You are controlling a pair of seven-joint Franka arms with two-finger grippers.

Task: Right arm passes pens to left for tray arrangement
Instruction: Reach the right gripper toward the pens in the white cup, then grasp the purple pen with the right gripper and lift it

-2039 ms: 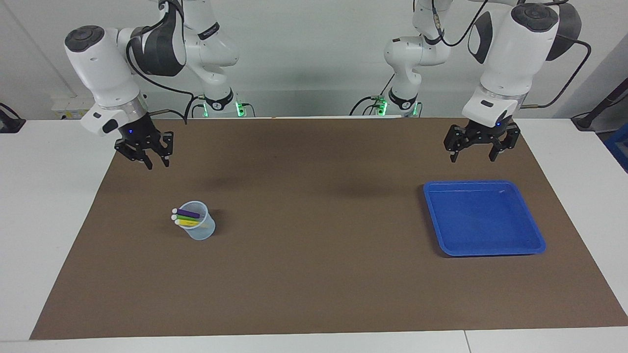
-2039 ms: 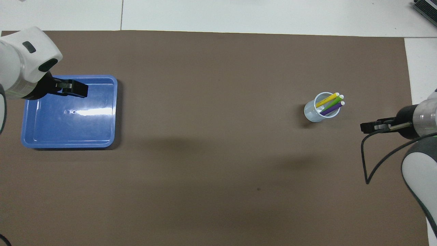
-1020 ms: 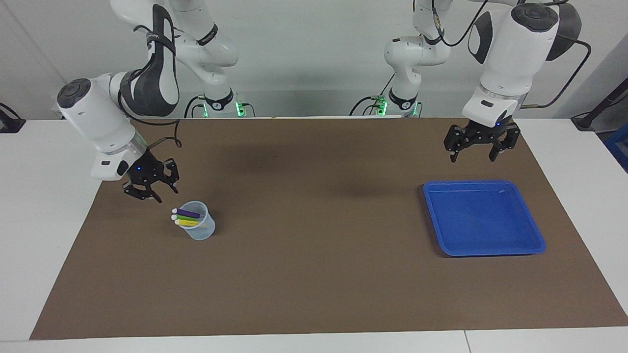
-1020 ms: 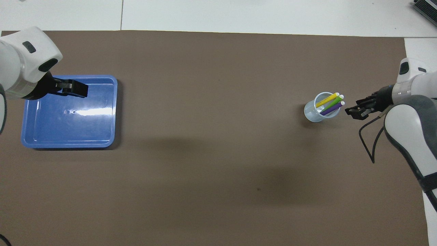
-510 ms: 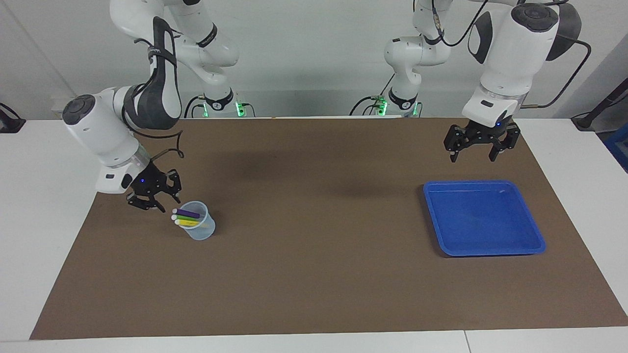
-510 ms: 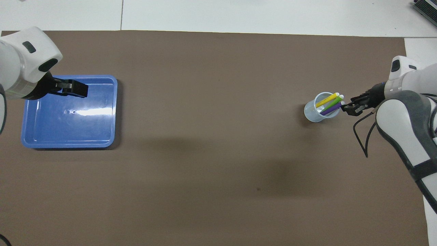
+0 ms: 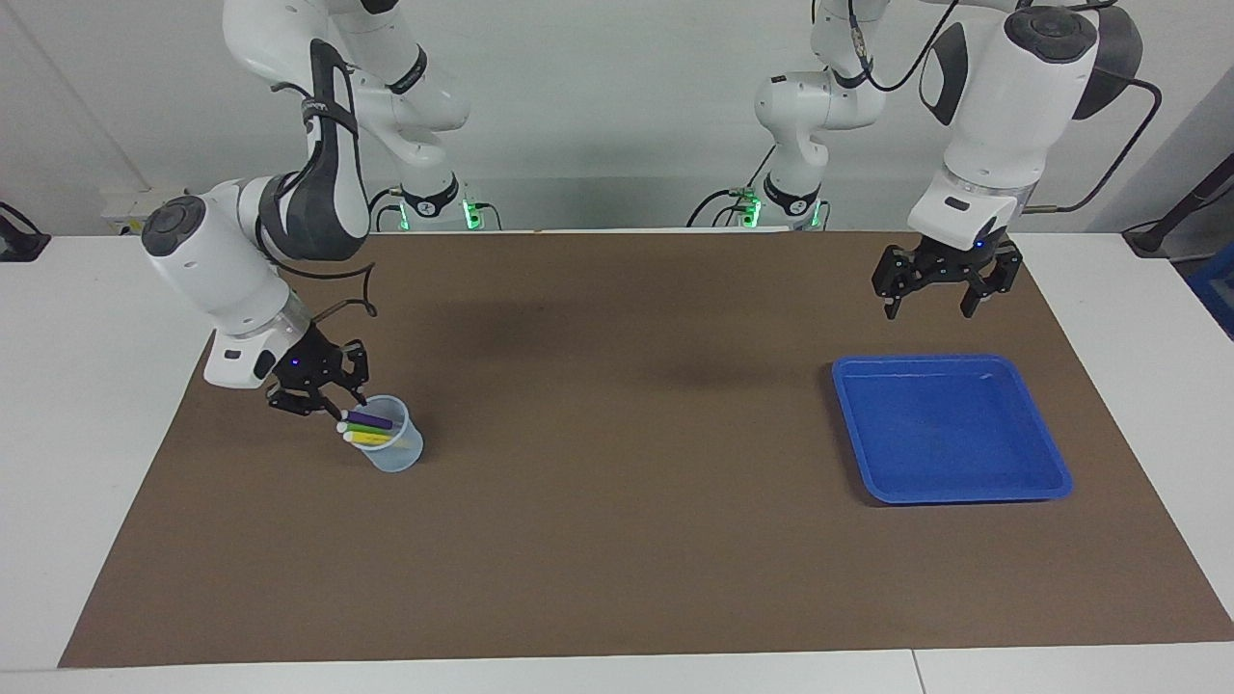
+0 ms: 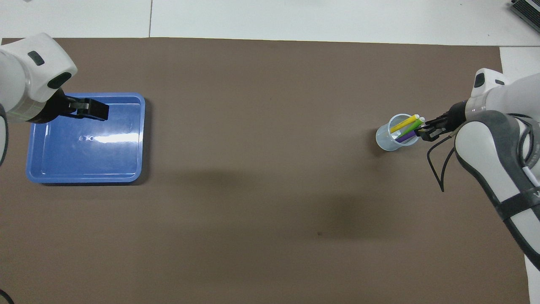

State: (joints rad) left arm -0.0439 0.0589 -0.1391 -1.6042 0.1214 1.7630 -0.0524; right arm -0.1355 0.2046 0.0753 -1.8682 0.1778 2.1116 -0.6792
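I hold the right claw at the purple pen's capped end; grip state I cannot tell. Pens lean in the cup, caps toward it. Left claw waits open near the tray.

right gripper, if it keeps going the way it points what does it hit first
Most likely the purple pen: the right gripper points down toward the white-capped pen ends sticking out of the cup, and its tips sit at that pen's cap. Whether they touch yet is unclear.
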